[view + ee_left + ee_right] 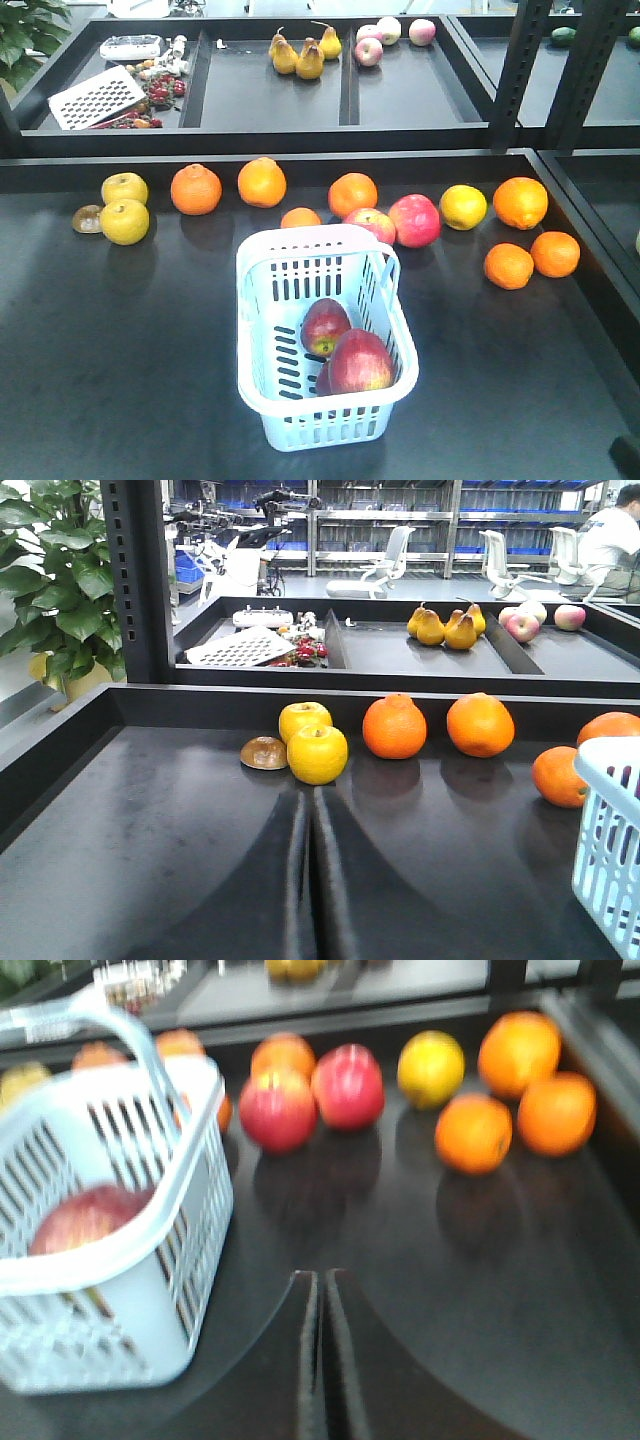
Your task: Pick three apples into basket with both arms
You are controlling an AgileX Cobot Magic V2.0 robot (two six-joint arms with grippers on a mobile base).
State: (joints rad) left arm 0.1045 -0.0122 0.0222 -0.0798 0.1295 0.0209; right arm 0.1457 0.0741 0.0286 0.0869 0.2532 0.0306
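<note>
The black bench [120, 360] fills most of the front view, with a raised back edge and a second tier of trays behind it. On it, near the middle and toward the front edge, stands the pale blue basket [262, 380], its handle raised in an arch.

Inside the basket lie the apples [358, 362]: one dark red one close to the near wall, a smaller-looking one behind it, and what may be the edge of a third tucked under the front one, though I cannot tell for certain. Behind the basket, along the back edge of the bench, sit two brighter red apples [412, 220], a row of oranges [196, 189] and yellow fruit [124, 221] toward the left corner.

Only a bit of the right gripper shows in the front view. From its wrist camera the left gripper [311, 880] has its fingers pressed together with nothing between them, hanging over bare bench left of the basket. The right gripper [320, 1355] is likewise clenched and empty, just right of the basket; that view is blurred.

I judge the task at or near its end. If only two apples are in, the next move calls for opening a gripper and finding the third; if three, the arms need only pull clear.
</note>
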